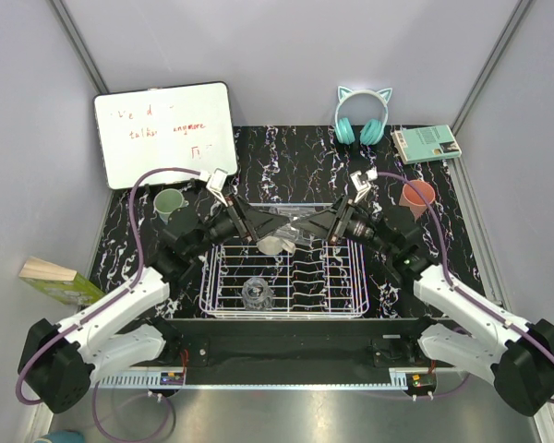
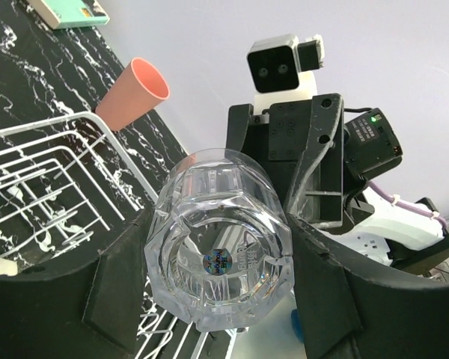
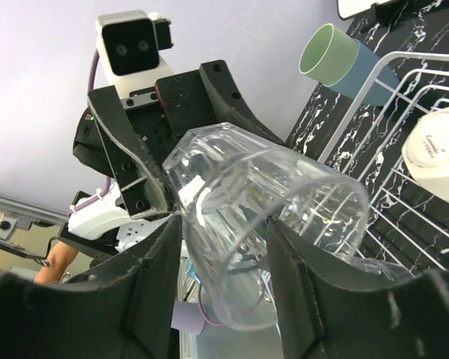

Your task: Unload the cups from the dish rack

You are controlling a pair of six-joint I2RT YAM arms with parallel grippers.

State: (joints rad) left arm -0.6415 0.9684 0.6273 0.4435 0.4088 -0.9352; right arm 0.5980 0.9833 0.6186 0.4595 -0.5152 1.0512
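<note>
A clear glass hangs on its side above the dish rack, held from one end. My left gripper is shut on its thick base, with fingers pressed on both sides. My right gripper is closing on it near the rim. A cream mug and a second clear glass sit in the rack. The mug also shows in the right wrist view. A pale green cup stands left of the rack, nested in a blue one. A pink cup stands to the right.
A whiteboard leans at the back left. Teal cat-ear headphones and a green box lie at the back right. A book sits off the table's left edge. The two arms meet nose to nose over the rack.
</note>
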